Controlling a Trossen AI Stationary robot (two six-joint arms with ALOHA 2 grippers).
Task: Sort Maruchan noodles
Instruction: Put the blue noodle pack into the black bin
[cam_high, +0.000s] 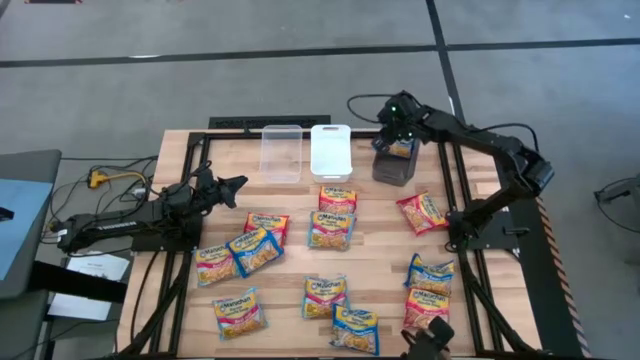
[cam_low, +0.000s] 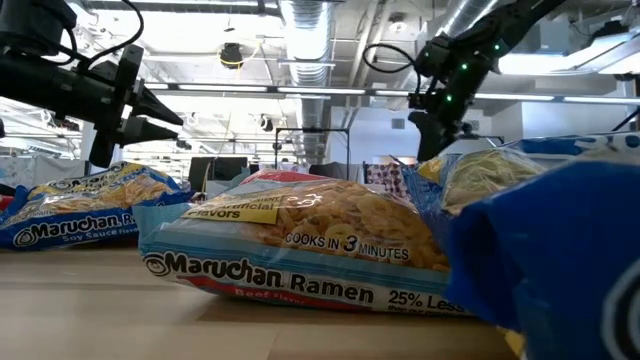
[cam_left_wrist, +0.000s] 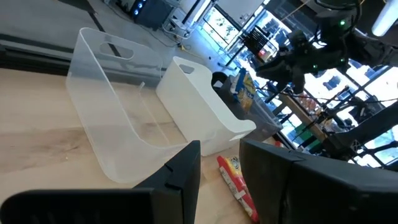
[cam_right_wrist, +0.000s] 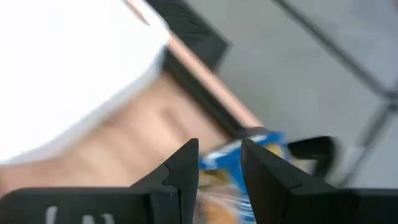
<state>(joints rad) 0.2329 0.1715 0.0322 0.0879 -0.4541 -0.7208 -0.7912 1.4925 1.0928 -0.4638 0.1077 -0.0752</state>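
The left gripper (cam_high: 232, 187) waits raised over the table's left side with its fingers (cam_left_wrist: 180, 177) apart and nothing between them. Straight ahead of it stands the clear bin (cam_high: 281, 152), and just beyond that, side by side with a small gap, the white bin (cam_high: 331, 150); past both sits the dark-grey bin (cam_high: 394, 166). Below and to the right of this gripper the Maruchan noodles (cam_high: 258, 250) lie scattered flat on the wooden table (cam_high: 375, 245): a cluster of three overlapping packs nearest it, a red-banded pair in the middle, more along the near edge and several toward the right side. In the low view one beef packet (cam_low: 300, 245) fills the foreground. The right gripper (cam_high: 401, 135) hangs directly above the dark-grey bin, well apart from the loose packs. Its fingers (cam_right_wrist: 180, 168) stand a little apart, and a blue-banded packet (cam_right_wrist: 233, 163) shows in the gap just beyond their tips; whether they press on it I cannot tell. That packet (cam_high: 403, 149) pokes up out of the grey bin, right under the gripper.
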